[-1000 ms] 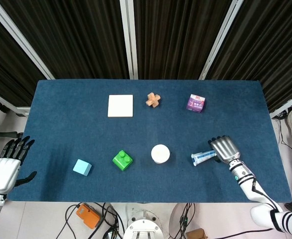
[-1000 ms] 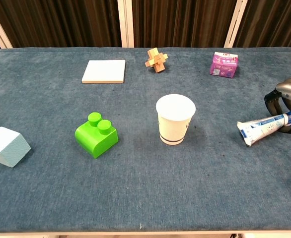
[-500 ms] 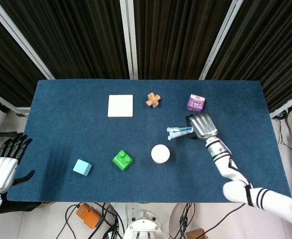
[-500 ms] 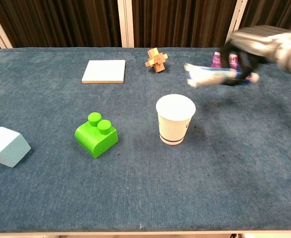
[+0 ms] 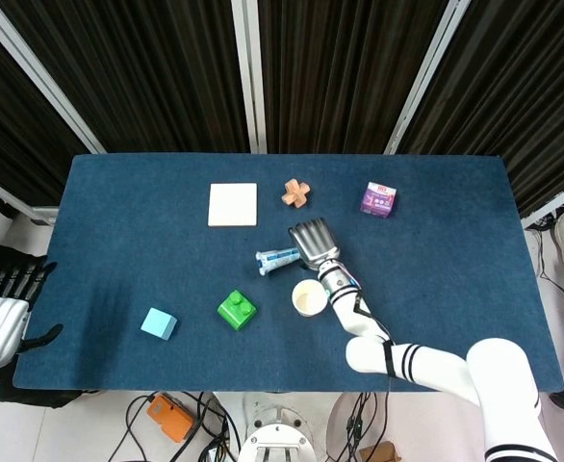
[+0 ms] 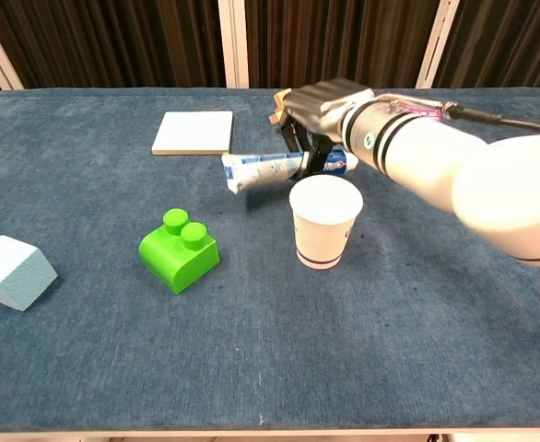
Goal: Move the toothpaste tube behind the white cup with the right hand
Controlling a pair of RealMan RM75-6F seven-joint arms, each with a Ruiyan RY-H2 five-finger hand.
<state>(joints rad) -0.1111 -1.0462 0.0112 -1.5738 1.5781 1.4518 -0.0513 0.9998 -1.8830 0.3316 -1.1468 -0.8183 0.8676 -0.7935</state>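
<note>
My right hand (image 5: 312, 243) (image 6: 321, 112) grips the cap end of the white and blue toothpaste tube (image 5: 276, 258) (image 6: 268, 169). The tube lies level above the cloth, its flat end pointing to my left. It hangs just behind and a little left of the white cup (image 5: 307, 296) (image 6: 325, 222), which stands upright near the table's middle. My right forearm reaches over the cup's right side. My left hand (image 5: 1, 317) hangs off the table's left edge with its fingers spread, holding nothing.
A green brick (image 6: 179, 250) sits left of the cup, and a pale blue cube (image 6: 12, 271) lies further left. At the back are a white square tile (image 6: 193, 133), a wooden knot puzzle (image 5: 296, 192) partly hidden by my right hand in the chest view, and a purple box (image 5: 378, 198).
My right hand has carried the tube from the table's right side up and across to the left, ending just behind the cup. My left hand has barely moved.
</note>
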